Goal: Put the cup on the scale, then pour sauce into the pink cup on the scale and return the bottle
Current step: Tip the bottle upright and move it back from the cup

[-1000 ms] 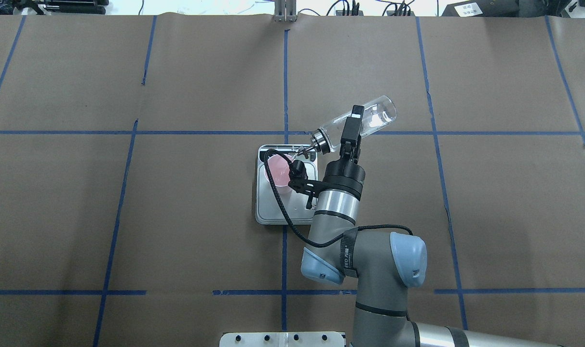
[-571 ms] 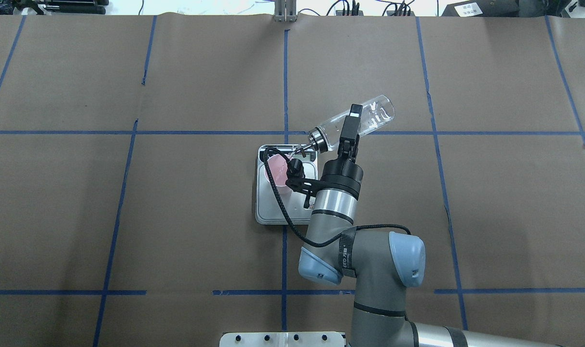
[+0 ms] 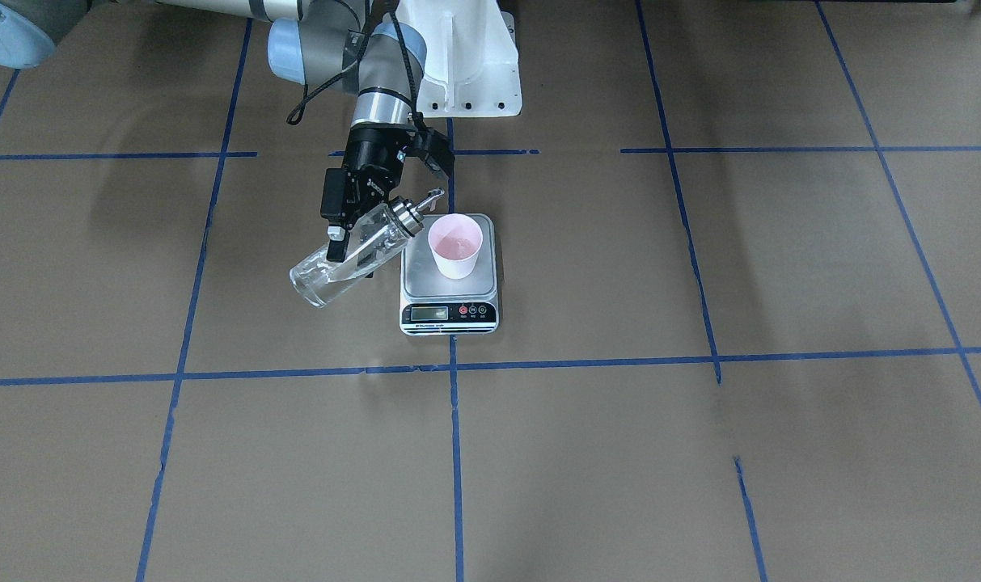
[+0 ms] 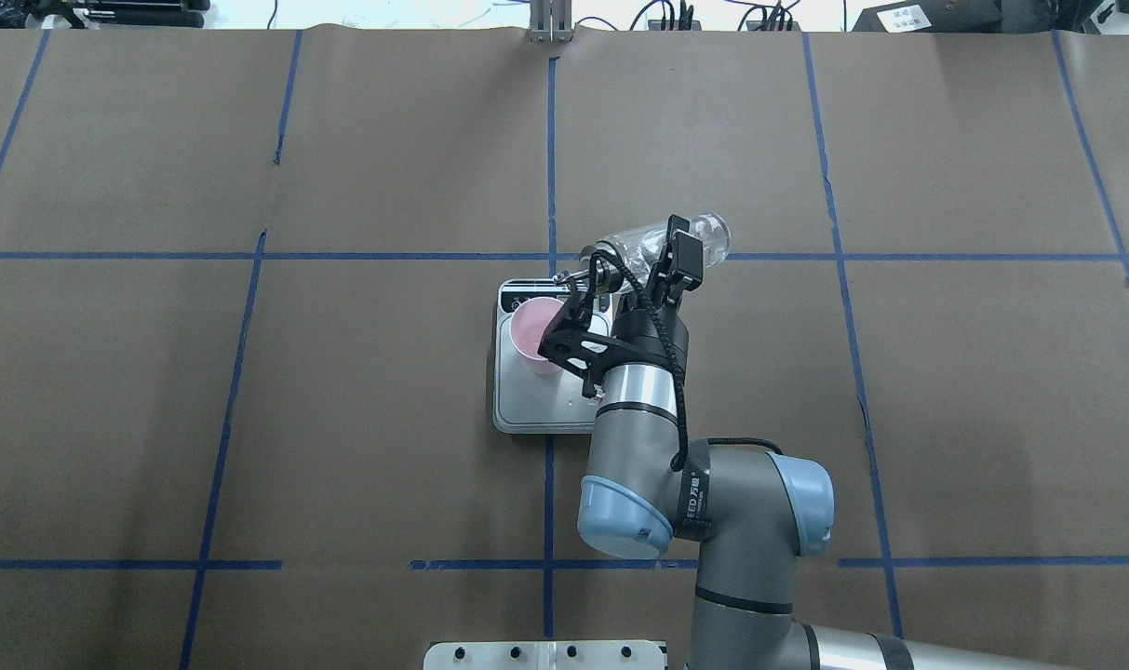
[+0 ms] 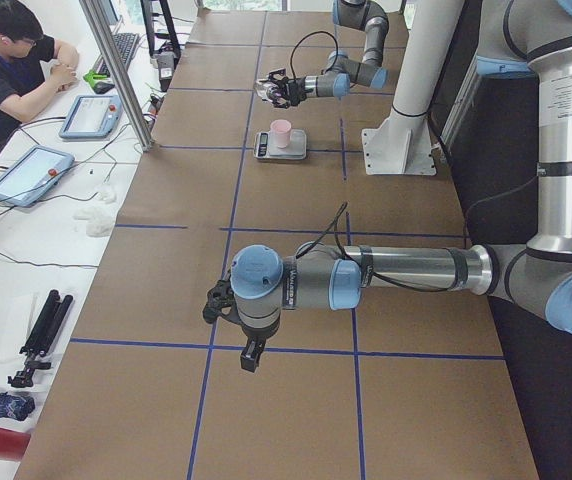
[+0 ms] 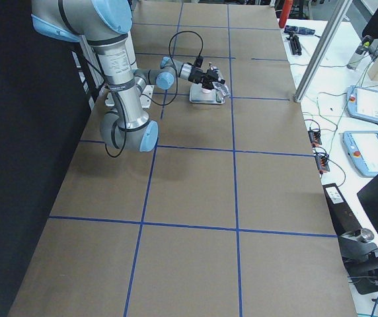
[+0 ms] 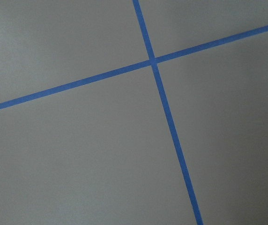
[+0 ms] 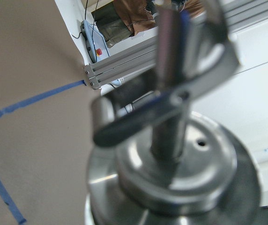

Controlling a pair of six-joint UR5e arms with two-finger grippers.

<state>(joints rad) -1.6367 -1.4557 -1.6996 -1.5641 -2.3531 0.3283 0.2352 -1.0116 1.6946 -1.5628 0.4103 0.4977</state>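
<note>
right pincer (image 3: 343, 239) clenched across the tilted bottle (image 3: 370, 241) | bottle's spout end points at cup (image 3: 455, 245), near its rim, not touching | cup upright on scale (image 3: 425, 283), about midway between the surface's (image 3: 700, 453) two ends | left pincer (image 5: 251, 352) above surface near left end, grip state cannot be told
</note>
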